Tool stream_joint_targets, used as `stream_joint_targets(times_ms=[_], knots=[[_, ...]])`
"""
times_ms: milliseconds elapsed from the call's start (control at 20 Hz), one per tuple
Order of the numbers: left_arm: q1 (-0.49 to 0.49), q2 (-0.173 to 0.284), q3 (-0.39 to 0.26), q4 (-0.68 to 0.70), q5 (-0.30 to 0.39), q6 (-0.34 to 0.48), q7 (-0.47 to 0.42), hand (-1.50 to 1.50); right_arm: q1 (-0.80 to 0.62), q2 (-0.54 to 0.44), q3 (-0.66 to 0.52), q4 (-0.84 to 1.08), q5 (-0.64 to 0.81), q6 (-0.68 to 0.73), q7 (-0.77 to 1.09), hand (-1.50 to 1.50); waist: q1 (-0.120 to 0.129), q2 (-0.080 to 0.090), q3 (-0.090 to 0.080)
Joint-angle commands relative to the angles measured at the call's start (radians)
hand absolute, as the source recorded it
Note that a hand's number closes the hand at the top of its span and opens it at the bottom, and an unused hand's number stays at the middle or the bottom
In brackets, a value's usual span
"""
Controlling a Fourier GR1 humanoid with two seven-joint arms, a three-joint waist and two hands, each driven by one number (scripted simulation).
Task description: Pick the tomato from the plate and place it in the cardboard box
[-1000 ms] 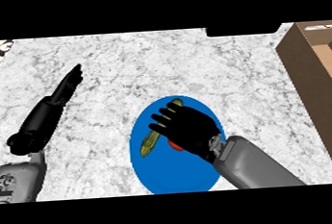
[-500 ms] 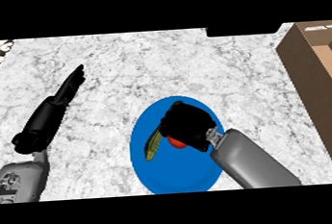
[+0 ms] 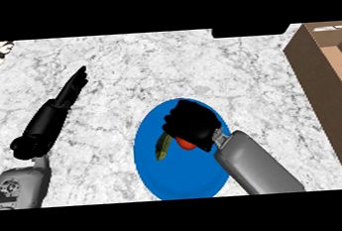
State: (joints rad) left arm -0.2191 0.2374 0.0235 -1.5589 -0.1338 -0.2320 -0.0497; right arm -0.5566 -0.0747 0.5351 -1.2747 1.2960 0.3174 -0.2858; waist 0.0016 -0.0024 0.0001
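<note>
Right hand (image 3: 193, 123) curled over our tomato (image 3: 184, 143) on the blue plate (image 3: 151, 163), left hand (image 3: 56, 112) straight-fingered on the counter (image 3: 200, 66), cardboard box (image 3: 326, 85) well right.

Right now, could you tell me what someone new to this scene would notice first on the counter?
The round bright blue plate near the lower middle of the grey marbled counter draws the eye, with the right hand curled over a small red tomato on it, beside a green-yellow stalk-like piece. The tall brown cardboard box stands open at the right edge, and the left hand rests with straight fingers at the left.
</note>
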Motion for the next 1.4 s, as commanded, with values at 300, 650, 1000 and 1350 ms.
stream_joint_targets(times_ms=[300,650,1000,1350], knots=[[-0.010,0.016,0.005,-0.016,-0.004,-0.006,-0.009,0.00,-0.131,-0.025,-0.620,0.209,-0.090,-0.118,0.549,1.50,0.019,0.031,0.002],[-0.018,0.000,-0.009,-0.024,0.008,-0.024,0.016,0.00,-0.410,-0.101,-0.656,0.420,0.025,-0.288,0.659,1.50,0.037,0.013,0.000],[-0.057,-0.006,0.005,0.020,-0.007,-0.003,0.009,0.00,-0.500,-0.139,-0.755,0.429,0.052,-0.465,0.857,1.50,0.012,0.012,0.000],[0.002,0.010,0.019,0.034,-0.006,-0.021,-0.048,0.00,-0.527,-0.247,-0.852,0.474,0.079,-0.576,1.009,1.50,0.011,0.009,0.000]])
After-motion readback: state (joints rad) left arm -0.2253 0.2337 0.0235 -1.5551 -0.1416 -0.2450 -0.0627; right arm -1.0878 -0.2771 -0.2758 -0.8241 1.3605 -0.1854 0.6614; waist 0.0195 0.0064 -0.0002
